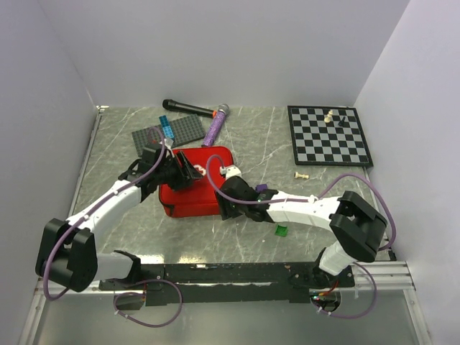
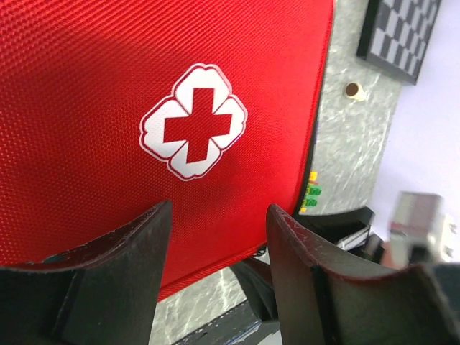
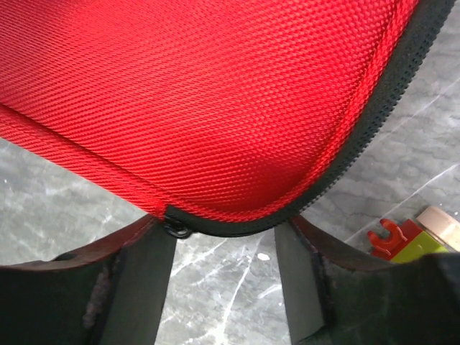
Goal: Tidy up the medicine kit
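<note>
Left hand (image 2: 219,215) hangs open over the medicine kit (image 1: 188,198), right hand (image 3: 224,237) straddling its corner, grip unclear.

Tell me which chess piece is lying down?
The pale chess piece lying on its side on the table, just off the near edge of the chessboard. The other pale piece stands upright on the board.

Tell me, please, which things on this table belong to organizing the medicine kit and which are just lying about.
Belongs to the job:
- red medicine kit

Just lying about:
- chessboard
- black microphone
- purple microphone
- grey baseplate
- loose white chess piece
- small green block
</note>
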`<action>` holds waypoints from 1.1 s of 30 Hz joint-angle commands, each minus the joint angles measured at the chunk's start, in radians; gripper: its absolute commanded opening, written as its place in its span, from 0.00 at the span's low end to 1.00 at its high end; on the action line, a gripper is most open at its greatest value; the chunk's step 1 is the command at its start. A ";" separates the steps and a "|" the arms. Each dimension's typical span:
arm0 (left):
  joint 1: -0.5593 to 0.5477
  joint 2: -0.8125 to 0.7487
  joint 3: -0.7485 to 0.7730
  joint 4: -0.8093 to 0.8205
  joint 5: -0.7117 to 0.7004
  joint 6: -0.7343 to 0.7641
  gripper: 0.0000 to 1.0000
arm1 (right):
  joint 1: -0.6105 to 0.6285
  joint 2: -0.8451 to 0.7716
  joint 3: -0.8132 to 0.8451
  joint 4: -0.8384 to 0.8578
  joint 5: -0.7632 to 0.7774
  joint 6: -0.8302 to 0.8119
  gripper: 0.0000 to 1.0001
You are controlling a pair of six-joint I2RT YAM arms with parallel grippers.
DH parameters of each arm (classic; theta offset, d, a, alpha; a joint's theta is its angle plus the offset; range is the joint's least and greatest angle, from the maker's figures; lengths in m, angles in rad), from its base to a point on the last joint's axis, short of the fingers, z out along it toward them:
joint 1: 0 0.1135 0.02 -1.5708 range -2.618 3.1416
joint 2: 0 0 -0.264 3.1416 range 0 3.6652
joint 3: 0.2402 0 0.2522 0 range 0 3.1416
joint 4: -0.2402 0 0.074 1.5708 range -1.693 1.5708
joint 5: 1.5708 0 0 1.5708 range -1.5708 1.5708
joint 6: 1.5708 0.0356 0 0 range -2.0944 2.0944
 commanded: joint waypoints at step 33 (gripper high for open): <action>-0.002 0.108 -0.009 -0.019 -0.031 0.145 0.54 | 0.046 -0.131 -0.071 -0.010 0.271 -0.125 0.00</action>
